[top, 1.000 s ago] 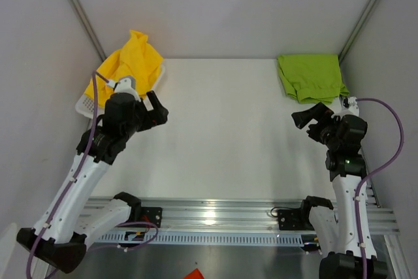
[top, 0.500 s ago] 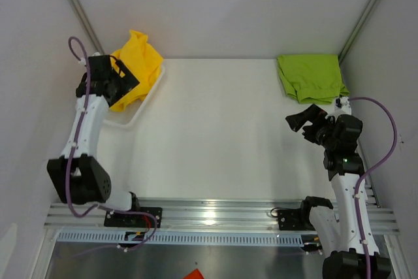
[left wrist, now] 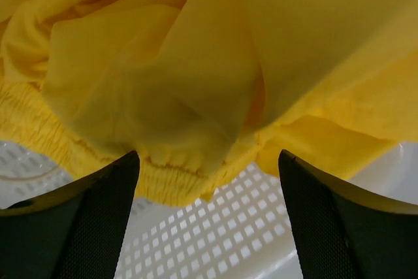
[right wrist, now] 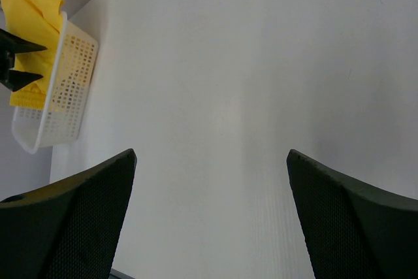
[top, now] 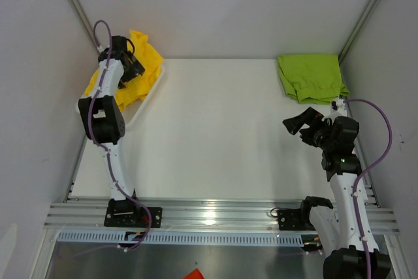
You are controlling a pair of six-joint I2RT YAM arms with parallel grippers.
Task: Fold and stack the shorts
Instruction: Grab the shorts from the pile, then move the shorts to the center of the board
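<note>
The yellow shorts [top: 145,63] lie bunched in the white mesh basket [top: 140,107] at the back left. In the left wrist view the yellow fabric [left wrist: 196,63] fills the frame, its elastic waistband hanging over the basket's mesh [left wrist: 222,227]. My left gripper [top: 129,70] is stretched out over the basket, open, with the jaws wide apart just in front of the yellow fabric. The lime green shorts [top: 310,76] lie folded at the back right. My right gripper [top: 295,124] is open and empty above the table, in front of the green shorts.
The right wrist view shows bare white table [right wrist: 228,96], with the basket [right wrist: 62,89] and yellow shorts [right wrist: 29,11] far off at the left. Grey walls close in the sides and back. A metal rail [top: 209,217] runs along the near edge.
My left arm has swung back and to the left, reaching out over the basket to the yellow shorts. My right gripper has shifted slightly to the left.
</note>
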